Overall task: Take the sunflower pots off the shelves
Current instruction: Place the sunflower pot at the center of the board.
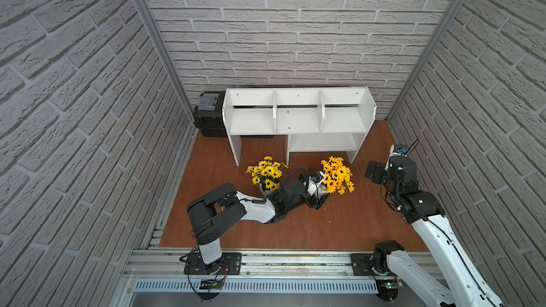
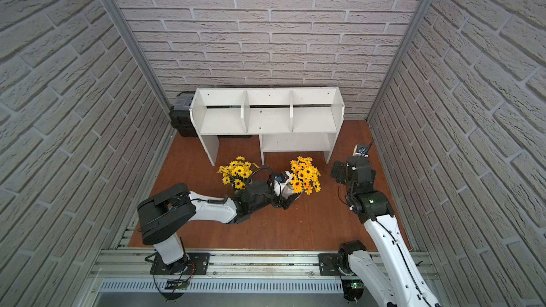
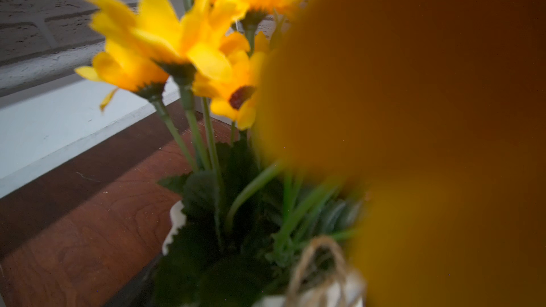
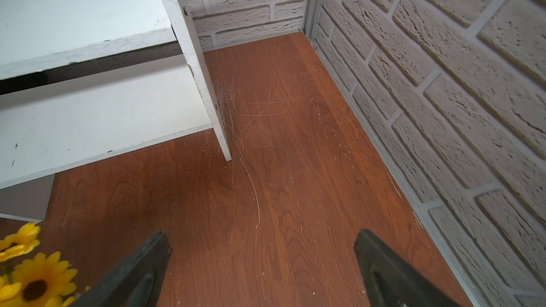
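Sunflower pot (image 1: 336, 177) just beside left end effector (image 1: 323, 199)

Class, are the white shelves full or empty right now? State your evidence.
Empty. The shelves show three bare upper compartments and a bare lower shelf; the left sunflower pot and right sunflower pot are out in front.

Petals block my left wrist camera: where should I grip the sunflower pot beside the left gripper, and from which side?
Probably take the sunflower pot by its white body, below the leaves, coming in low and level from where the left gripper sits. The bunch spreads wider than the pot and hides it from above.
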Robot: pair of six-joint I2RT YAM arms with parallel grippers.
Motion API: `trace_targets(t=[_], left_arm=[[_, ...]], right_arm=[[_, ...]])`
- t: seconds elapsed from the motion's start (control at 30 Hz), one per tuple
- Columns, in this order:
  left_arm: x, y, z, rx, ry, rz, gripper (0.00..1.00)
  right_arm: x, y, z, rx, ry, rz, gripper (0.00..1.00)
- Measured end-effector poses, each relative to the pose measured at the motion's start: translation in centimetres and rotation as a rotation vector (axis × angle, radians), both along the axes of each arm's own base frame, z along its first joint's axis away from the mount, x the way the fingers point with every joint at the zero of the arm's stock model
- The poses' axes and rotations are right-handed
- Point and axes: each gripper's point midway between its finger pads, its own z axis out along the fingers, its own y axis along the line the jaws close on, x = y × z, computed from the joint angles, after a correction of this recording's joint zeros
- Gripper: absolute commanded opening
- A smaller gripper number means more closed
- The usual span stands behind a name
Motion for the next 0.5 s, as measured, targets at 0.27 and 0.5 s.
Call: trace_targets(t=[0.27, 0.5], left_arm=[[-0.2, -0.7, -3.3, 0.053, -0.030, 0.009, 0.20], [-0.3, -1.1, -4.6, 0.057, -0.047, 0.020, 0.20]], right_arm=[[0.1, 0.2, -0.1, 0.009, 0.001, 0.012, 0.99], [0.3, 0.5, 0.1, 0.017, -0.008, 0.023, 0.99]])
